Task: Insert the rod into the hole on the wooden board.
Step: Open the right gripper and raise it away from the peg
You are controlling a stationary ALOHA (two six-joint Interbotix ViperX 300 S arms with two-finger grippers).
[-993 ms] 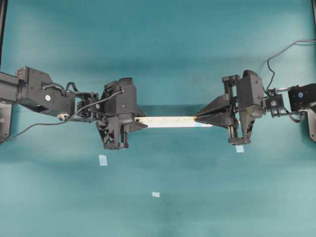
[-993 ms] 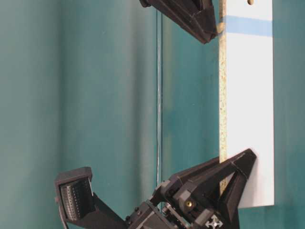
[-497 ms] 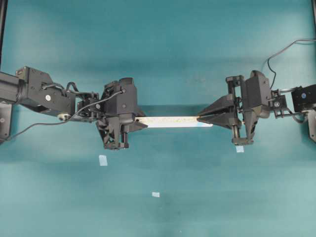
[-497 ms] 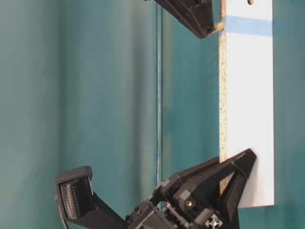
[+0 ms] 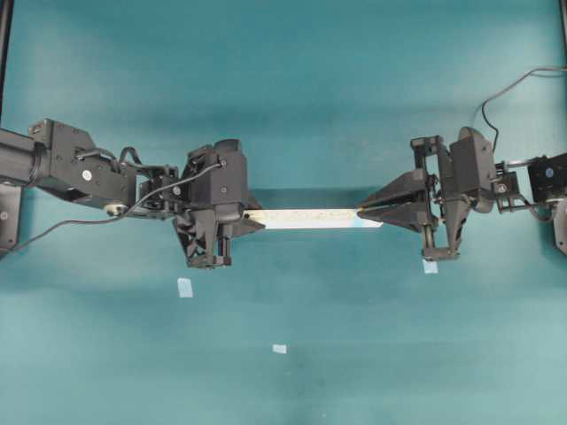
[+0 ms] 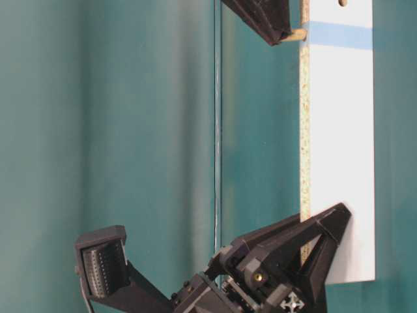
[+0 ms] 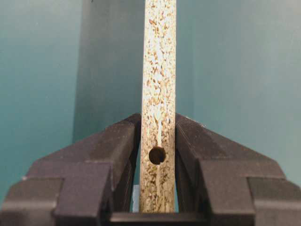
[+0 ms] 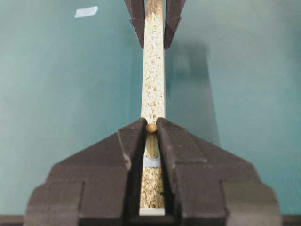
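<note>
the hole is hidden beneath the rod (image 8: 151, 127) and right gripper (image 8: 151, 128).

Two black arms reach in level from the left and right edges of the overhead frame, meeting near mid-frame, tips facing each other. Left gripper (image 5: 252, 221) sits left of center, wrist straight, jaws narrow and clamped on the left end of the board (image 5: 306, 218); in its wrist view both fingers (image 7: 117, 141) press flat on the board's sides. Right gripper (image 5: 365, 211) sits right of center, wrist pitched down, jaws pinched fully together on the rod (image 8: 151, 127) at the fingertips. Cables loop off both wrists. In the table-level view the left gripper fills the bottom, the right gripper's tip pokes in at the top.
</note>
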